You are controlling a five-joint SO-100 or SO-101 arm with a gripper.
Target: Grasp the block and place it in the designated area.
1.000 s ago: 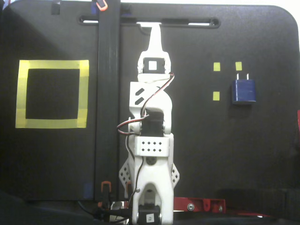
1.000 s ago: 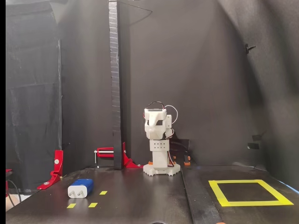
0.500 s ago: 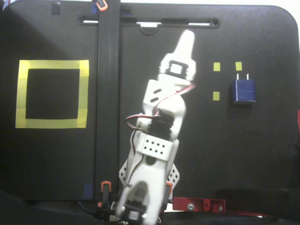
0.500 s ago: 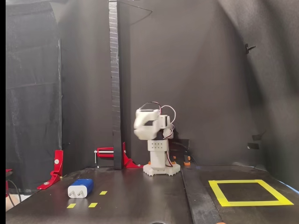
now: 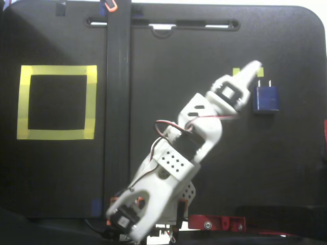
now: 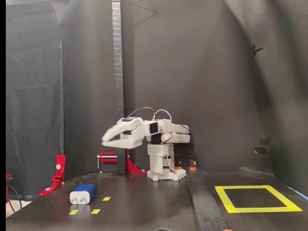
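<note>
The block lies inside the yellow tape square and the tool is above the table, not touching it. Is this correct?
Not quite. The block lies outside the yellow tape square, on the opposite side of the table in both fixed views. The tool does hang above the table, touching nothing.

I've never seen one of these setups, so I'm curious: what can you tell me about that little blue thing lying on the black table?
The block is a small dark-blue piece with rounded corners, plastic by its look, with two short silvery prongs at one end, like a plug adapter. It lies flat on the black table, next to small yellow tape markers. Its end face looks pale in the low fixed view. Nothing touches it; the gripper hangs above the table, clear of it.
</note>
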